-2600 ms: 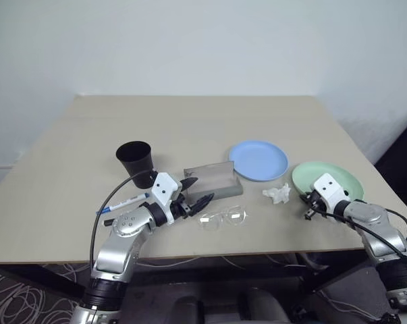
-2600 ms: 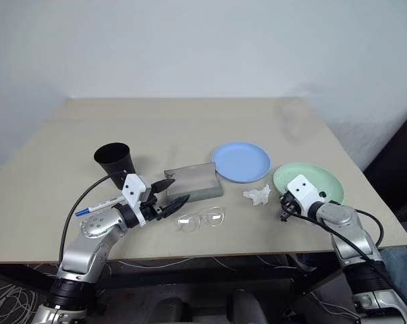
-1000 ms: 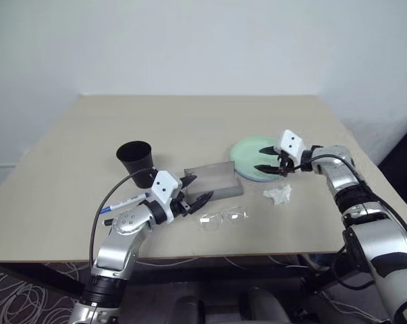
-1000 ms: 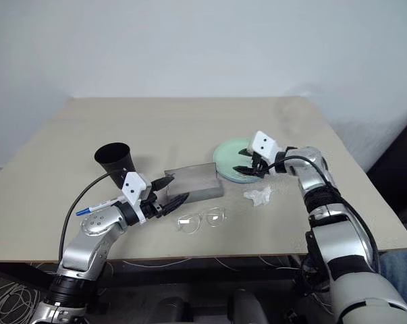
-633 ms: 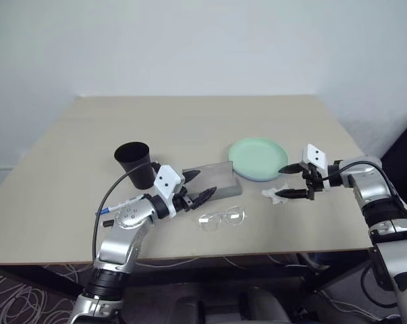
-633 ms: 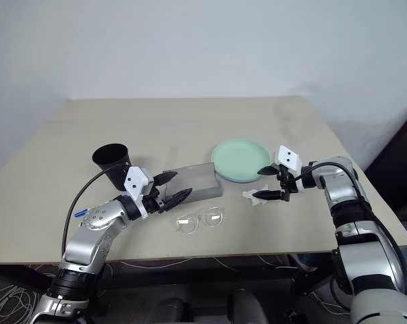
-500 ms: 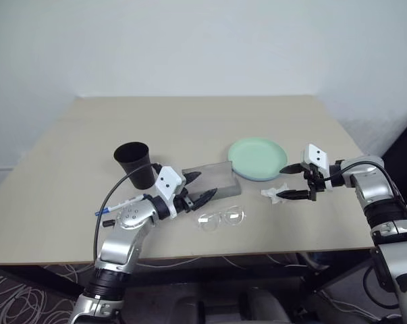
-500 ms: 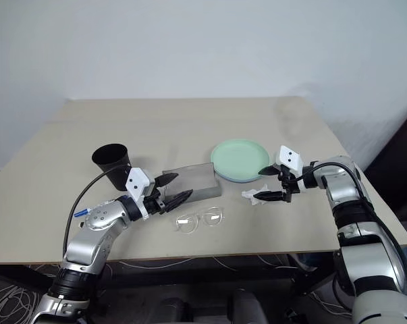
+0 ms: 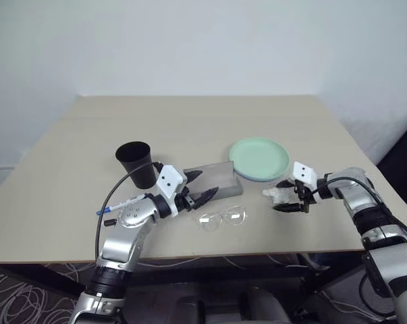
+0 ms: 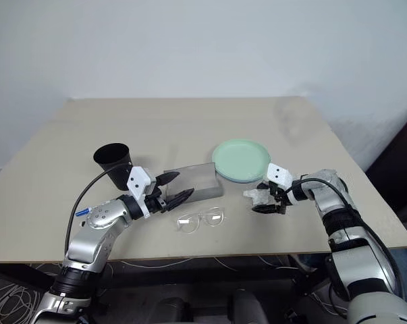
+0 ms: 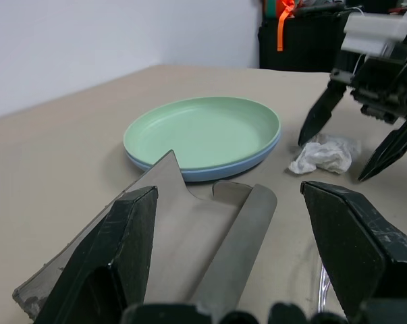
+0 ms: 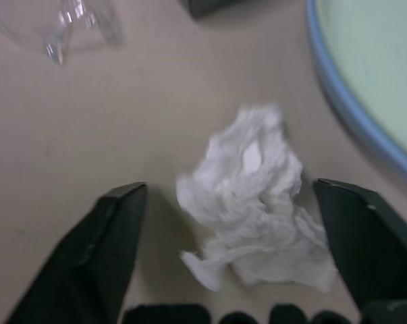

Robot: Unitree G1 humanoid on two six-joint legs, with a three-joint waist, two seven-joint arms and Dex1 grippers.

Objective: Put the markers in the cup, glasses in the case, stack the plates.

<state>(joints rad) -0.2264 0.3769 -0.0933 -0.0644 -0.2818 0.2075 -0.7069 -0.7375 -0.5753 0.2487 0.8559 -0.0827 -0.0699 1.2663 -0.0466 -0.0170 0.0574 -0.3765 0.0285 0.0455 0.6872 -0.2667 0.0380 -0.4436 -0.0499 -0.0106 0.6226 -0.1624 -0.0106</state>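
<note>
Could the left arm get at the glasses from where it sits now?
Probably yes. The left gripper hangs open just beside the glasses, which lie free on the table in front of the case; nothing stands between.

Two plates [image 9: 258, 158], one cup [image 9: 136, 163], case [image 9: 213, 180], glasses [image 9: 222, 218], seemingly two markers [image 9: 121, 205].

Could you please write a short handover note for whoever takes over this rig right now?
Left gripper: open, empty, hovering at the open grey case.
Right gripper: open, straddling the crumpled white scrap, not gripping it.
Done: mint green plate sits stacked on the light blue plate.
Left: glasses lie on the table in front of the case; markers lie beside the black cup, not in it.
</note>
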